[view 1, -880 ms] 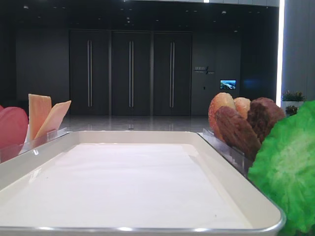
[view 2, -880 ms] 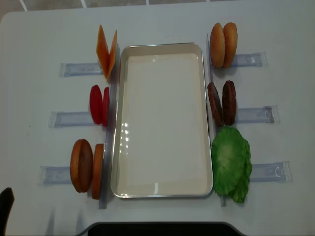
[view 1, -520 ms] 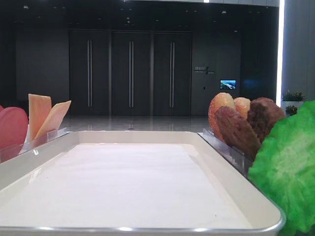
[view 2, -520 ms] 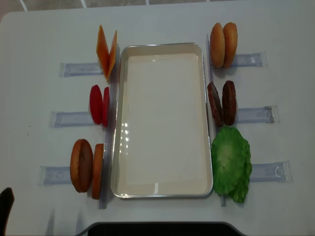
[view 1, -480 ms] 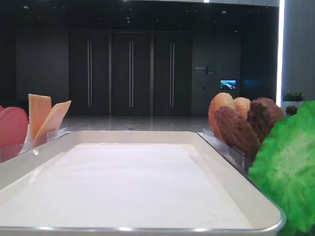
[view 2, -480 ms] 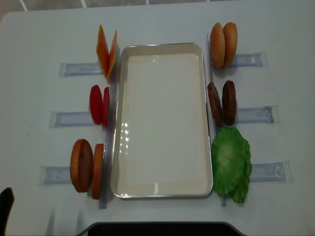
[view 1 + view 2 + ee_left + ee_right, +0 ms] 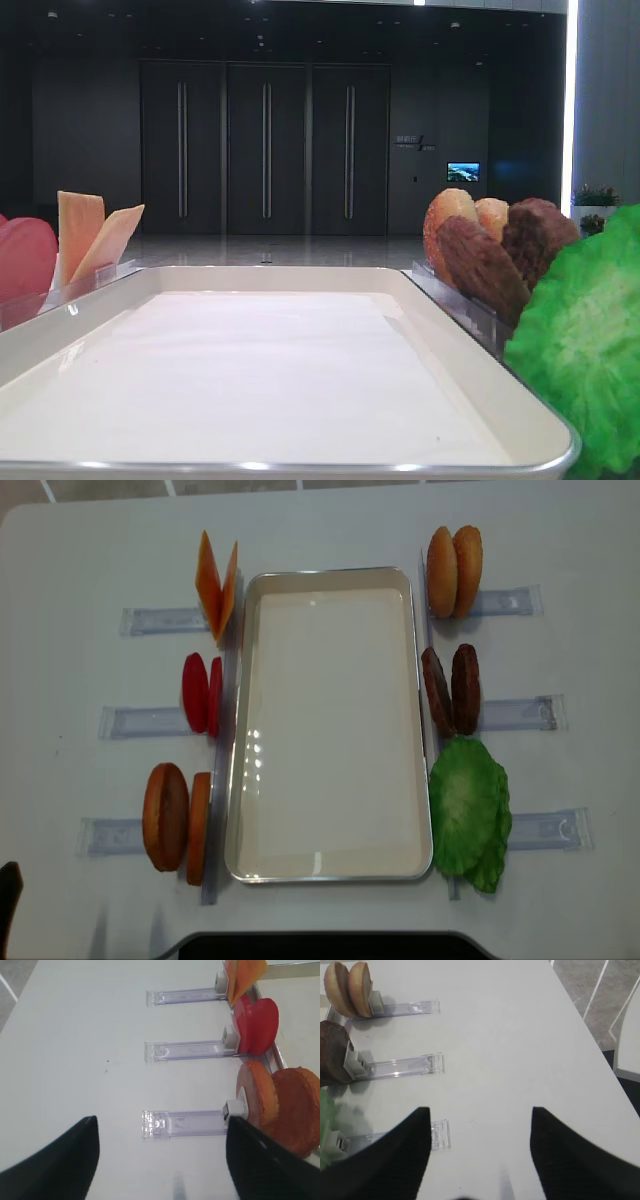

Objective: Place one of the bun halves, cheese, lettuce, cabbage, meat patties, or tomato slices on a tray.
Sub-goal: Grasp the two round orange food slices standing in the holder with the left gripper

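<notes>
Tray: centre of the white table, long axis running away from the robot, paper lining bare, nothing on it

Left of tray, each pair standing on edge at the tray end of a clear holder strip:
- cheese, two slices leaning apart in a V, far row
- tomato slices, two, middle row
- bun halves, two, near row, just beside the tray rim

Right of tray:
- second bun pair, far row
- patties, two, middle row
- lettuce, near row, lying against the tray's right rim

Left gripper: dark fingers spread wide, nothing between them, hovering over bare table near the end of the near strip, well apart from the buns

Right gripper: fingers part open, holding nothing, above the table beside the lettuce strip
</notes>
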